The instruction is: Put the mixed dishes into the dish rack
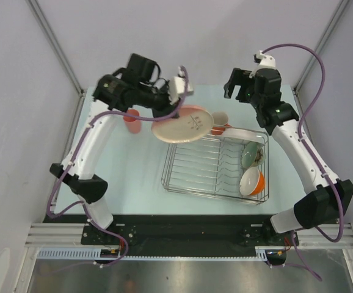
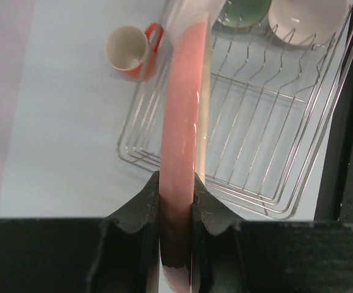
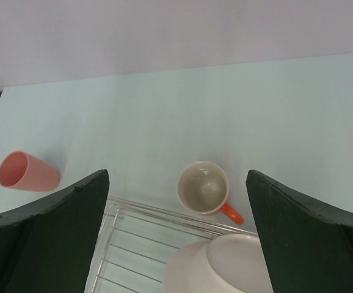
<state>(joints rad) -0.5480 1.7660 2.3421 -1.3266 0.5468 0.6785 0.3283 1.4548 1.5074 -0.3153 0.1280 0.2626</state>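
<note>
My left gripper [image 2: 176, 188] is closed on the large leaf-patterned plate [image 2: 185, 91]. The two jaws pinch its rim from both faces, and the plate stands on its edge and goes away from the jaws, in the air. I judge this plate stiff, glazed and rather heavy for such a small hold. It can slip or turn between the pads, and it will chip if it knocks the wire. The rim is the right place to hold it, because then the lower edge is free to go between the tines.

Below the plate, past its free edge, lies the dish rack [image 2: 274, 204]. The nearest rows of tines under the plate have nothing in them. At the end of the rack farthest from my left jaws, the sage-green bowl [image 2: 243, 9] and the orange white-lined bowl [image 2: 308, 18] sit side by side inside the wire. The orange handled mug [image 2: 131, 50] stands upright on the table [image 1: 134, 165], just outside the rack, near the middle of its back side.

My right gripper [image 3: 175, 174] is wide open and holds nothing. It hangs above the mug, which shows between the two fingers. Well apart to one side, the pink tumbler [image 3: 27, 172] stands on the table. I do not find the white plate with certainty.
</note>
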